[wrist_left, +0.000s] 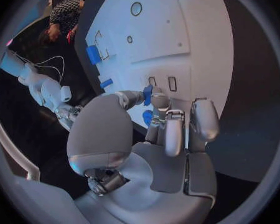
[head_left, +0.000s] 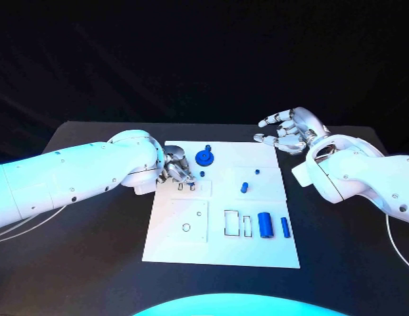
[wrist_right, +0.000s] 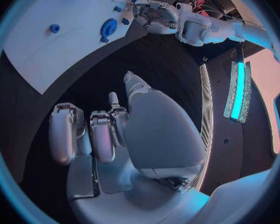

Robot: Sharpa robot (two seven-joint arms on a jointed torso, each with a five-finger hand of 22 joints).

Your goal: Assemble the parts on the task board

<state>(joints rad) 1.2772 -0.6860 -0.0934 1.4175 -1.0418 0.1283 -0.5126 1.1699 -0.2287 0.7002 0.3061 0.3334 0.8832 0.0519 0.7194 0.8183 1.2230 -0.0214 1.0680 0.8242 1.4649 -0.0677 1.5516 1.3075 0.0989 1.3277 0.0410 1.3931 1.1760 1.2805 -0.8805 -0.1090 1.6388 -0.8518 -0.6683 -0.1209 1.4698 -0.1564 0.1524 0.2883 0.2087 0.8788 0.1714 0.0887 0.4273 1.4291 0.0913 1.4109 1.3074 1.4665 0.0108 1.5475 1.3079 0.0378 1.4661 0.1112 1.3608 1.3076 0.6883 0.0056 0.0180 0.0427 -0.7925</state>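
Board (head_left: 181, 245) lies mid-table; your left hand (head_left: 178, 166) pinches a small blue part (wrist_left: 147, 94) over the slots (wrist_left: 162, 83) at its 10 o'clock. Square it, press straight down. Right hand (head_left: 288, 129) hovers at 1 o'clock, fingers loosely curled, holding nothing

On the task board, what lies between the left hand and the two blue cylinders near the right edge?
In the head view, between the left hand and the blue cylinders lie bare white board and a rectangular slot.

The left hand (wrist_left: 152, 134) pinches a small blue part (wrist_left: 147, 94) between its fingers (wrist_left: 160, 102), just over the white task board (wrist_left: 177, 40) near two rectangular slots (wrist_left: 162, 82).
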